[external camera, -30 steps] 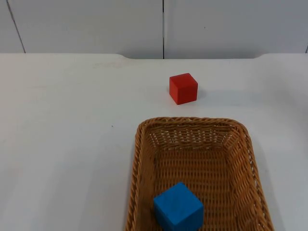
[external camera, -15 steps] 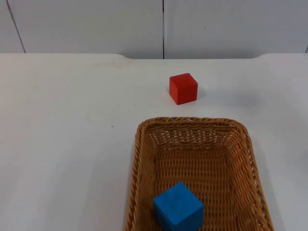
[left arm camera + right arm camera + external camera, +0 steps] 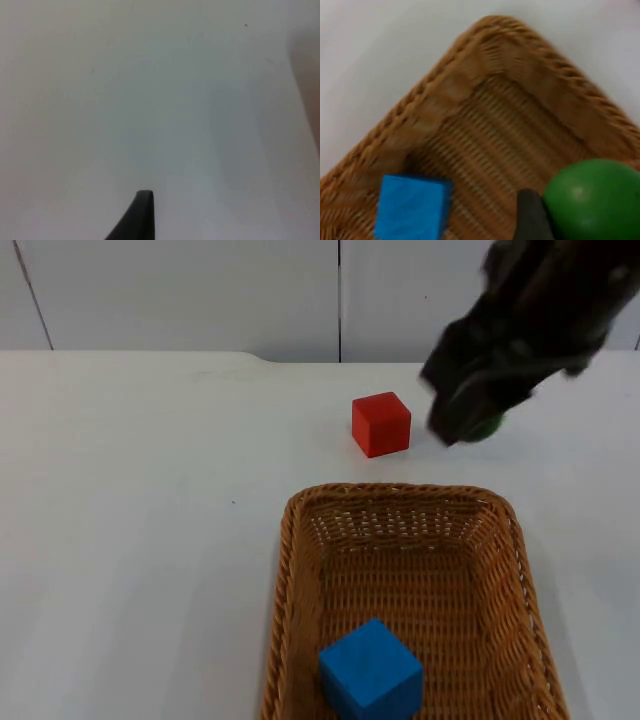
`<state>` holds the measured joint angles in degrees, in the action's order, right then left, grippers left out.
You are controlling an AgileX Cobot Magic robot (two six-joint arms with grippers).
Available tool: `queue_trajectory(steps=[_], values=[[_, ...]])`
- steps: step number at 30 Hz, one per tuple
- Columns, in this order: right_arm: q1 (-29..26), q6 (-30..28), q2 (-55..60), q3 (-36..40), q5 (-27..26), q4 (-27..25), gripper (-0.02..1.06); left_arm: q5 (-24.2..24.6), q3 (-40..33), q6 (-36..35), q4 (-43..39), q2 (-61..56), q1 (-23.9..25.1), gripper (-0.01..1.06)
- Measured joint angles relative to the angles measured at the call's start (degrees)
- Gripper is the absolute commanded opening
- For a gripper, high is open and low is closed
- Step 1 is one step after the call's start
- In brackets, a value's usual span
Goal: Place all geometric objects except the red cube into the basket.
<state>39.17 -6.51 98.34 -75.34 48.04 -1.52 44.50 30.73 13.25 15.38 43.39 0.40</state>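
Bench (image 3: pixel 130 540): white top running back to a grey partition wall; carries everything listed below.

Basket (image 3: pixel 290 570): wicker, rectangular, on the near half of the bench. From the right wrist its far corner and woven floor are in sight.

Right arm: black, coming in from the far right, above the bench beyond the basket's far right corner. Right gripper (image 3: pixel 470 425): jaws clenched on the green ball, carried in the air.

Left gripper (image 3: pixel 142 210): one dark fingertip over bare bench, waiting; whether its jaws are parted or closed I cannot tell.

Blue cube (image 3: pixel 371 670): already in the basket, at its near left, resting on the weave (image 3: pixel 412 206).

Red cube (image 3: pixel 380 424): on the bench just beyond the basket's far rim, apart from it; to be left there.

Green ball (image 3: pixel 592 200): held beside the dark fingertip; a green edge peeps below the gripper from the top view (image 3: pixel 487 427).

Progress: one piece in, one in transit, only the red cube lying loose. By my reckoning, lowering and releasing the ball finishes the job.
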Motion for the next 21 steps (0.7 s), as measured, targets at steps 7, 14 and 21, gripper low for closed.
queue_trajectory(steps=[7, 14, 21], values=[[2.0, 0.1, 7.2, 0.0, -4.1, -0.2, 0.00, 0.0, 0.0, 0.0, 0.0, 0.0, 0.0, 1.05], [2.0, 0.1, 14.8, 0.0, -8.3, -0.2, 0.04, 0.0, 0.0, 0.0, 0.0, 0.0, 0.0, 1.05], [2.0, 0.2, 19.3, 0.0, -9.8, -0.2, 0.41, 0.0, 0.0, 0.0, 0.0, 0.0, 0.0, 1.05]])
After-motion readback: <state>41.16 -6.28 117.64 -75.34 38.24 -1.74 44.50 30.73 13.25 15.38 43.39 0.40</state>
